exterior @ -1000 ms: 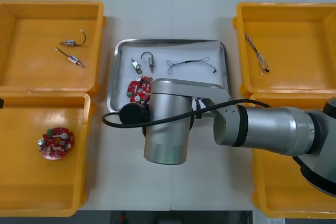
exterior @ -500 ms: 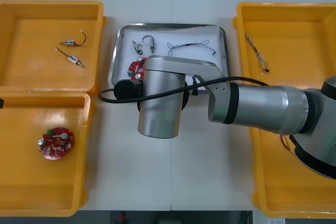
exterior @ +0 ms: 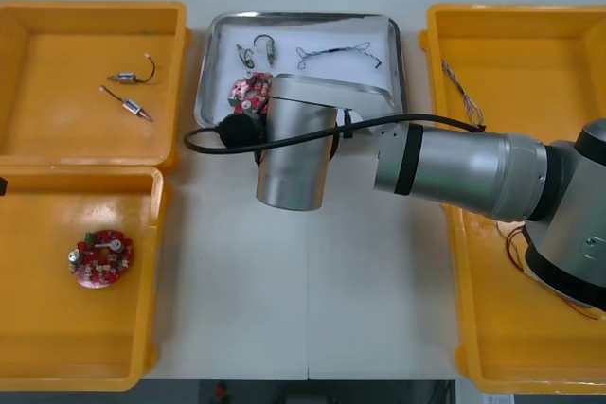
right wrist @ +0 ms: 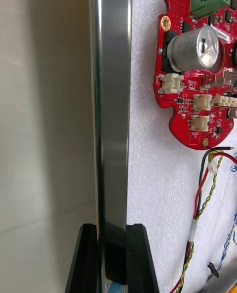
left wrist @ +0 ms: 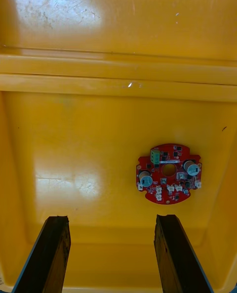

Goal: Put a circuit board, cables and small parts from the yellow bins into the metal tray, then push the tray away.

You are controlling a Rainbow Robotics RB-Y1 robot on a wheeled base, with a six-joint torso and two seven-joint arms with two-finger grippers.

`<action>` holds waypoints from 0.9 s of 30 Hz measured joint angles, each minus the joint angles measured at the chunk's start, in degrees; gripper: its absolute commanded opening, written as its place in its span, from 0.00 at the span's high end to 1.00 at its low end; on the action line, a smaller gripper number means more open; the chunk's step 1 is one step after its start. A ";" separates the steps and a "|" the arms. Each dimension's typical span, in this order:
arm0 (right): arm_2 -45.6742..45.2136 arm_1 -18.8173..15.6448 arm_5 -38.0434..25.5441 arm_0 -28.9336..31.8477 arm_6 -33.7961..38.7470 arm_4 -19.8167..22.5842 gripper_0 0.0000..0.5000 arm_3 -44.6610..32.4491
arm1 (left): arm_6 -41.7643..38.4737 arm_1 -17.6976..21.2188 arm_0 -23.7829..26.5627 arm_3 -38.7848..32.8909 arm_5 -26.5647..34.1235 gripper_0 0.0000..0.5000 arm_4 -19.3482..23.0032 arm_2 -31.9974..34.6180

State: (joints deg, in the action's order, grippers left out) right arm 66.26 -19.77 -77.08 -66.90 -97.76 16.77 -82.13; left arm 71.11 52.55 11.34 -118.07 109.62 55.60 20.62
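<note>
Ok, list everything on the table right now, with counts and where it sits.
yellow bins: four, yellow, two at each side of the table.
metal tray: one, shiny rim, white inside, between the far bins.
circuit boards: two, red; one in the tray, one in the near left bin.
small metal parts: two in the far left bin, two in the tray.
cables: at least four; a dark one in the tray, a red and yellow one beside the tray's board, a pale one in the far right bin, red and yellow in the near right bin.
right gripper: black fingers shut on the tray's near rim.
left gripper: open, above the near left bin.
</note>
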 measured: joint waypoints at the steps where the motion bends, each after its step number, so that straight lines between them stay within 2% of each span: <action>1: 0.02 0.00 0.63 -0.07 -0.26 -0.59 1.00 0.47 | 0.00 0.00 0.00 0.00 0.00 0.00 0.00 0.00; 12: 0.02 0.29 7.49 -0.89 -1.12 -4.93 1.00 5.43 | 0.00 0.00 0.00 0.00 0.00 0.00 0.00 0.00; 27: 0.01 2.76 16.96 -2.28 -2.95 -6.36 1.00 17.66 | 0.00 0.00 0.00 -0.02 0.00 0.00 0.00 0.00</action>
State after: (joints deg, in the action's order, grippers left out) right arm 66.27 -17.01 -60.12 -69.18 -100.71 10.40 -64.48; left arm 71.11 52.55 11.34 -118.09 109.62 55.60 20.62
